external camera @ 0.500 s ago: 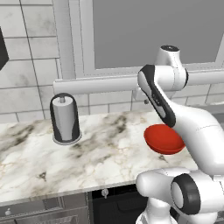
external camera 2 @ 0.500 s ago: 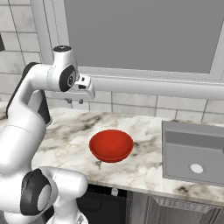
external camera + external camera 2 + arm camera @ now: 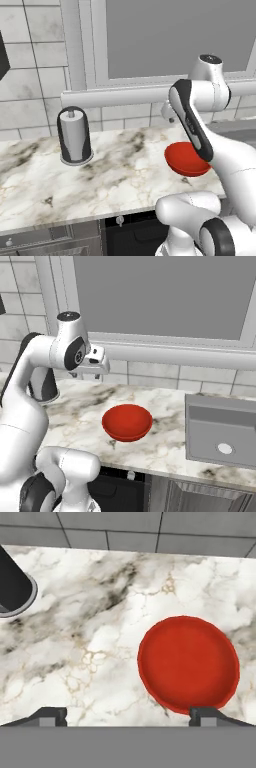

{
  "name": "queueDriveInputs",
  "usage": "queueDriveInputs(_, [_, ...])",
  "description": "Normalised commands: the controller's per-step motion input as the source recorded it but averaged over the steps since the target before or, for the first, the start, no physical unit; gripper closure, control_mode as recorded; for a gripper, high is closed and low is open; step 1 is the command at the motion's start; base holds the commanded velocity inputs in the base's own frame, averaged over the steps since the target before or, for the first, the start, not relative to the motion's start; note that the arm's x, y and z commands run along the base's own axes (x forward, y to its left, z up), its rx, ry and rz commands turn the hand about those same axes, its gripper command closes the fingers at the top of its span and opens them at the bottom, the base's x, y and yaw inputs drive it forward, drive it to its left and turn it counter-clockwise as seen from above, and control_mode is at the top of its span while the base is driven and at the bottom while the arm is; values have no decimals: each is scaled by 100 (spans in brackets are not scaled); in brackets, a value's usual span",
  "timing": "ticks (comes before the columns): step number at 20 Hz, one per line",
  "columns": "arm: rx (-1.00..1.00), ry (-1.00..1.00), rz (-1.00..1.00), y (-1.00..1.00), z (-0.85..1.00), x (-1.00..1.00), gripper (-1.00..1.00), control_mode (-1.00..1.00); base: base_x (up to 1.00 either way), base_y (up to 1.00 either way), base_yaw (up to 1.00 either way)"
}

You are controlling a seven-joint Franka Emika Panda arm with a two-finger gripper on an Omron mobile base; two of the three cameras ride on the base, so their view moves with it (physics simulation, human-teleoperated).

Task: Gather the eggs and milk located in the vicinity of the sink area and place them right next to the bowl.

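Gripper (image 3: 128,714): mine, fingers spread wide, nothing held; high for a survey, I judge.
Bowl (image 3: 188,664): right of centre, hand view, empty.
Sink (image 3: 220,428): right edge, right base view.

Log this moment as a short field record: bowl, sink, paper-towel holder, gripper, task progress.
bowl: red bowl, empty, on the marble counter
sink: steel basin to the bowl's right in the right base view
paper-towel holder: black-and-grey holder upright near the wall
gripper: gripper above the counter, fingers spread, holding nothing
progress: nothing placed beside the bowl yet
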Motion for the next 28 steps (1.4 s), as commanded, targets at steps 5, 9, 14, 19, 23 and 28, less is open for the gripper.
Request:
queueDriveInputs(5, [1, -23, 0, -9, -4, -62, -100, -100, 0, 0, 0])
queueDriveInputs(9, [0, -19, 0, 0, -3, -55, -100, -100, 0, 0, 0])
queueDriveInputs(14, [0, -8, 0, 0, 0, -48, -100, -100, 0, 0, 0])
queueDriveInputs(19, [0, -6, 0, 0, 0, -28, -100, -100, 0, 0, 0])
queueDriveInputs(23, [0, 0, 0, 0, 0, 0, -100, 100, 0, 0, 0])
queueDriveInputs(28, [0, 0, 0, 0, 0, 0, -100, 100, -58, -18, 0])
